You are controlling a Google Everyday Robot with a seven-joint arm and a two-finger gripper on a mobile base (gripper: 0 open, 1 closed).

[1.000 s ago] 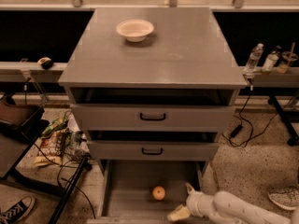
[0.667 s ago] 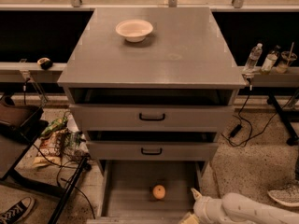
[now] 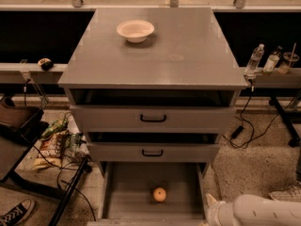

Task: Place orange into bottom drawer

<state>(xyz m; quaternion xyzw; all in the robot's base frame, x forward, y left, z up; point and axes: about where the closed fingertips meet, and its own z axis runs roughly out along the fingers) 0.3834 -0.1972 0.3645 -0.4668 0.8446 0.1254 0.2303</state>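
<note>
Resting on the drawer floor: orange inside, gripper off to the lower right

The orange (image 3: pixel 159 194) lies on the flat floor of the bottom drawer (image 3: pixel 131 185), a little right of the middle and towards the front edge nearest the camera. It touches neither side wall. Being round, it shows no long axis and no clear way of pointing; no stem end can be made out. The drawer itself stands pulled out towards the camera, its long side running left to right beneath the cabinet.

The gripper (image 3: pixel 210 210) sits at the bottom right of the view, just outside the drawer's right front corner, at the end of the white arm (image 3: pixel 256 213) that comes in from the right edge. It is apart from the orange and holds nothing that can be seen. Only a pale tip of it shows, but it is open.

Above, the two upper drawers (image 3: pixel 153 121) with black handles are partly pulled out. On the grey counter (image 3: pixel 188 51) a shallow white bowl (image 3: pixel 135 30) stands near the back, left of centre.
</note>
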